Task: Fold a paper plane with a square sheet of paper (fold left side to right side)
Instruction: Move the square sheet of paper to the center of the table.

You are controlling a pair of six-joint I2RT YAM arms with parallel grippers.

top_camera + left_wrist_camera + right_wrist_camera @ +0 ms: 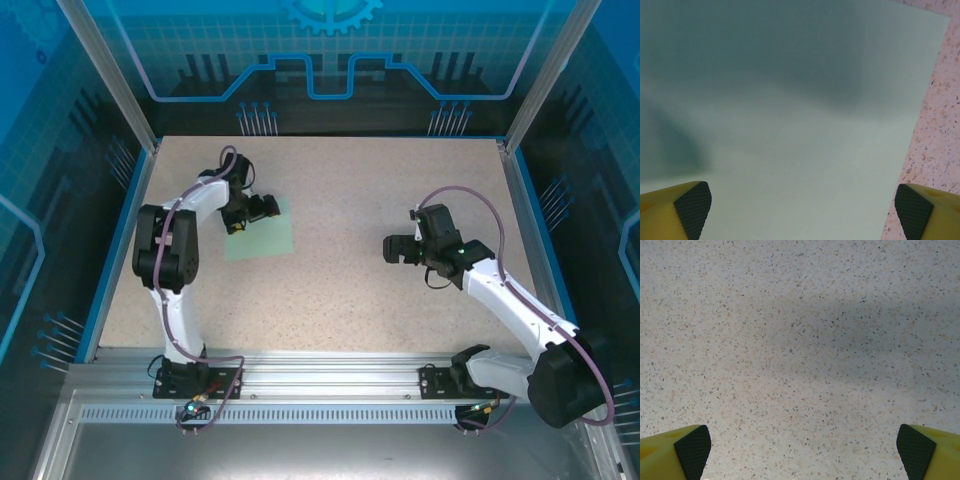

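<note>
The square sheet of paper (265, 238), pale mint green, lies flat and uncreased on the left half of the table. My left gripper (251, 218) hovers low over its upper left part, open, with nothing between the yellow fingers. In the left wrist view the sheet (790, 125) spans almost the whole width between the two black pads (692, 207), and its right edge runs just inside the right one. My right gripper (405, 232) stands open over bare table right of centre, well away from the sheet. The paper plane is out of view.
The speckled beige tabletop (380, 300) has blue raised borders on the left (112, 260) and the right (530, 230). An aluminium rail (330, 375) with both arm bases runs along the near edge. The right wrist view looks down on speckled table (800, 350).
</note>
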